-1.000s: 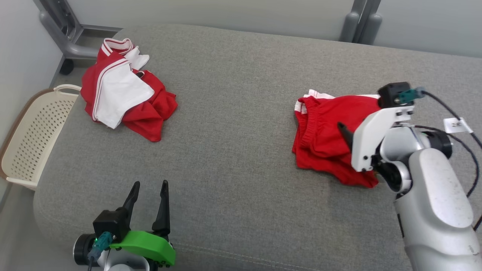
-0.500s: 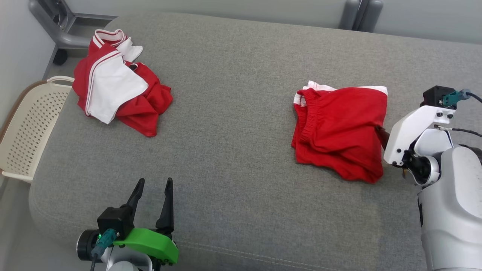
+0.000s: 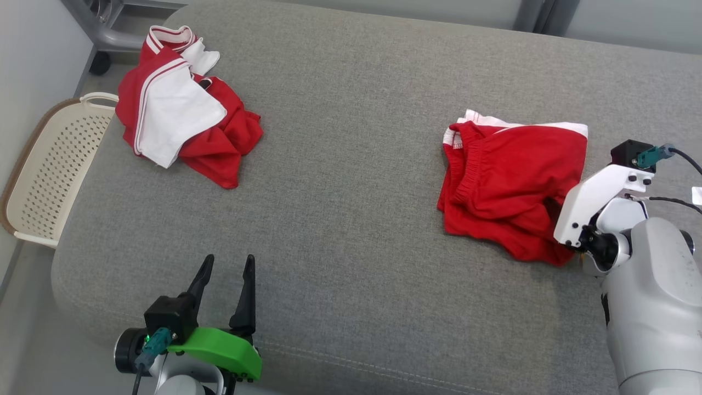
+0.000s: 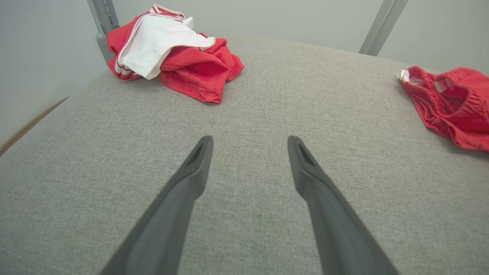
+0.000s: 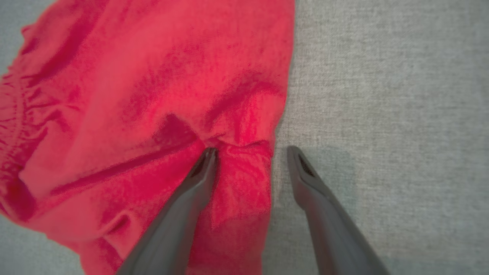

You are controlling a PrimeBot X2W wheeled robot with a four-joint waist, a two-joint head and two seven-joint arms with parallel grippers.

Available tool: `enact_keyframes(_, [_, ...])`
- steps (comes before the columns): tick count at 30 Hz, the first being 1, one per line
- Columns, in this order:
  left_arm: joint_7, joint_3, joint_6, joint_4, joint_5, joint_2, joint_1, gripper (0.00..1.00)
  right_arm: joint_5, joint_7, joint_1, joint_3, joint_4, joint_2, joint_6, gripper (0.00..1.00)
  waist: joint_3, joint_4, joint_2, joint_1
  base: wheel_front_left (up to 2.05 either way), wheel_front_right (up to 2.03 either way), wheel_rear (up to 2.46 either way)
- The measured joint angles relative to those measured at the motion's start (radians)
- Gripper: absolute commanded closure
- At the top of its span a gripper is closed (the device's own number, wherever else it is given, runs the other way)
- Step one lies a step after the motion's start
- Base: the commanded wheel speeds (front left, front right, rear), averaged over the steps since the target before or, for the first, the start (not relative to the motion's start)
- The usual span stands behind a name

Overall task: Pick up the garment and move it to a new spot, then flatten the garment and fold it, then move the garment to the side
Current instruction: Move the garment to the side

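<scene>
Nearest, lower left in the head view: left gripper (image 3: 229,262). Hangs low over the front of the grey cushion (image 3: 351,230), jaws wide, holding nothing. Next, lower right: right gripper (image 5: 252,151) on its pale forearm. Points down at the near right edge of the red shorts (image 3: 510,175), jaws wide and not closed on anything. Rests one finger (image 5: 198,172) on the cloth and keeps the other over bare cushion just beside the edge, with a raised fold of that edge between them. Farther in, on the cushion's right half: the shorts themselves, rumpled, elastic waistband to the left, white trim along the far side. Well apart, at the far left corner: red-and-white jersey (image 3: 181,126) in a heap. Beside the cushion's left edge: cream perforated laundry basket (image 3: 49,164). Farthest: grey metal frame (image 3: 104,35) on a caster.
</scene>
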Motion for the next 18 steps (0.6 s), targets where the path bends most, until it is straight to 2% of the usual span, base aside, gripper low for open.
enact_keyframes(1, [0.000,0.000,0.000,0.000,0.000,0.000,-0.002,0.00,-0.005,-0.010,-0.009,-0.002,0.016,-0.001,0.000,1.00,0.002,0.000,0.0000,0.0000,0.00,0.00,0.00])
enact_keyframes(11, [0.000,0.008,0.000,-0.001,0.009,0.000,-0.002,0.00,-0.071,-0.095,-0.080,-0.042,0.147,0.006,0.002,1.00,-0.004,-0.021,0.0000,0.0000,0.00,0.00,0.00])
enact_keyframes(18, [0.000,0.002,0.000,-0.033,0.017,0.000,-0.009,0.00,-0.214,-0.093,-0.132,-0.080,0.148,0.004,0.001,1.00,0.001,-0.059,0.0000,0.0000,0.00,0.00,0.00])
